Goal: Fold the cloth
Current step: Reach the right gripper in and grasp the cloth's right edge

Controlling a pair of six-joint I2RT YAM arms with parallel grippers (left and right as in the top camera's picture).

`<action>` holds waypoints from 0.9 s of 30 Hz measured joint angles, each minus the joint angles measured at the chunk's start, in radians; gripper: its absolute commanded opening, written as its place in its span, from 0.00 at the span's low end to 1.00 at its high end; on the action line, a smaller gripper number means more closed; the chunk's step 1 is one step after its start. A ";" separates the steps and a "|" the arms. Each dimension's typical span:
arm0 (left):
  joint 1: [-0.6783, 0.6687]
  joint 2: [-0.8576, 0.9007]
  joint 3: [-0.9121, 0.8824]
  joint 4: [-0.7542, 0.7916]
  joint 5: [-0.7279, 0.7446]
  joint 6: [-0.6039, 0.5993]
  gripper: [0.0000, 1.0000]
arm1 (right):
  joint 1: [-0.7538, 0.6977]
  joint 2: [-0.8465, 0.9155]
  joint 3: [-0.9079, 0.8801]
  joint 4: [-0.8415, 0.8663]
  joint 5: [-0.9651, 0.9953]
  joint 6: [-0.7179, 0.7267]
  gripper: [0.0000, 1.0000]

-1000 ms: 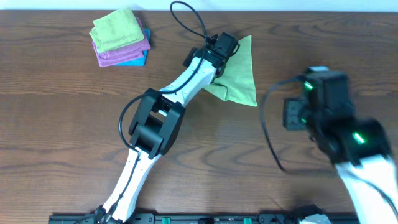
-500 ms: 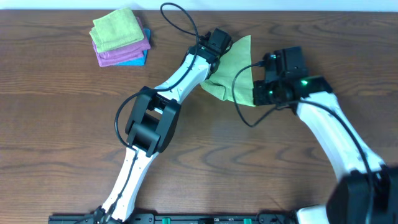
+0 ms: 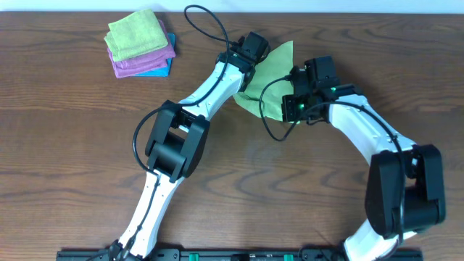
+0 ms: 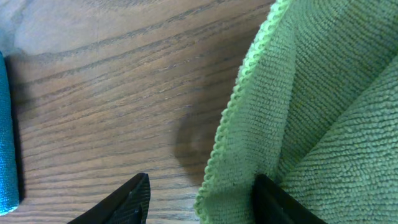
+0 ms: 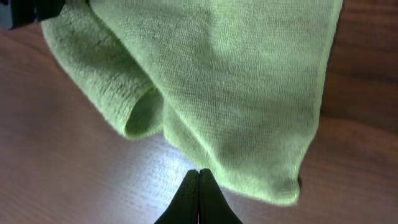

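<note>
Cloth [image 3: 279,59] is on the table [image 3: 72,159], close to the far edge, about midway along it, bunched into a rough triangle with a point toward the far edge. My left gripper [image 4: 202,180] is at the cloth's left side, toward the far edge. Its fingers [image 4: 127,202] are apart and gripping nothing. The hemmed edge of the cloth runs up between them, and the other finger [image 4: 283,205] sits over the fabric while this one is over bare wood. Left wrist view shows two layers of terry, one lapped over the other, hem curling. My right gripper [image 5: 199,177] is at the cloth's near right side, fingers closed tip to tip. The tips point at the cloth's near edge; can't tell if they touch it. Right wrist view shows a rolled fold open at its end on the left and a flat flap with a rounded corner to the right of my tips, both lying on the wood. Stack [image 3: 141,45] of folded cloths sits at the far left corner area of the table, well apart from the cloth: green on top, purple under it, blue at the bottom. A blue edge [image 4: 6,137] shows at the left of the left wrist view. Both arms reach in from the near edge, left from near-left, right from near-right.
</note>
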 measured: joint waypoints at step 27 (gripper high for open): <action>0.003 0.000 0.002 -0.020 0.094 -0.019 0.20 | -0.001 0.126 0.003 0.029 0.132 -0.038 0.01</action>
